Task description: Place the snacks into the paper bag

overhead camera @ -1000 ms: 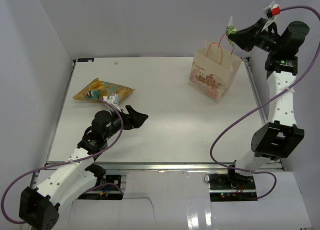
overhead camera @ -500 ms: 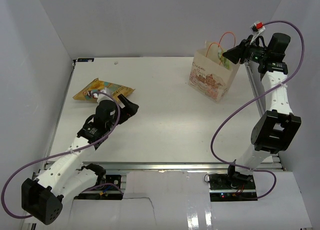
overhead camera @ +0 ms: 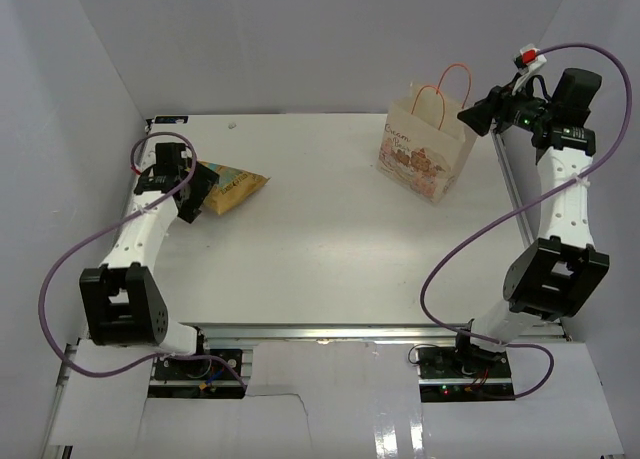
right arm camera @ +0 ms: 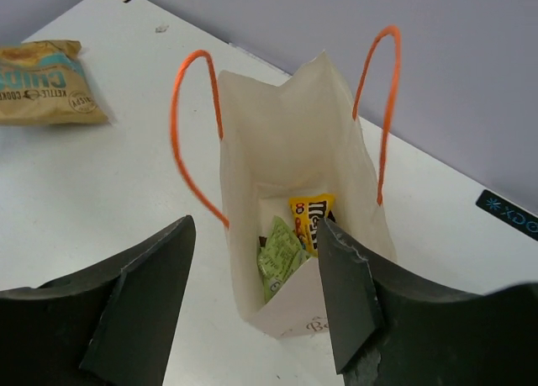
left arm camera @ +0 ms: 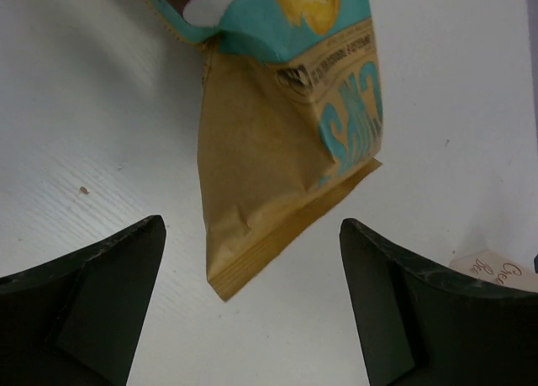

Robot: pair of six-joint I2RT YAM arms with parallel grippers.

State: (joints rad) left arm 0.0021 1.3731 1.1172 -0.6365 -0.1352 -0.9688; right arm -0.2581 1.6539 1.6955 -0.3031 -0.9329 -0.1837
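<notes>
The left gripper [left arm camera: 250,235] stood wide open and empty, its fingers still well above the bench and short of the yellow-orange chip bag [left arm camera: 286,142]. The chip bag lay flat at the far left of the bench [overhead camera: 320,239]. The right gripper [right arm camera: 256,226] hung above the mouth of the upright paper bag [right arm camera: 294,150], jaws apart, holding nothing. Inside the bag lay a yellow M&M's packet [right arm camera: 313,218] and a green packet [right arm camera: 276,264].

From high behind the near edge we look down over the whole counter [overhead camera: 330,239]. Our left wrist view hangs close above the chip bag [left arm camera: 277,150]. Our right wrist view peers down into the paper bag [right arm camera: 294,167] and catches that same chip bag far left.
</notes>
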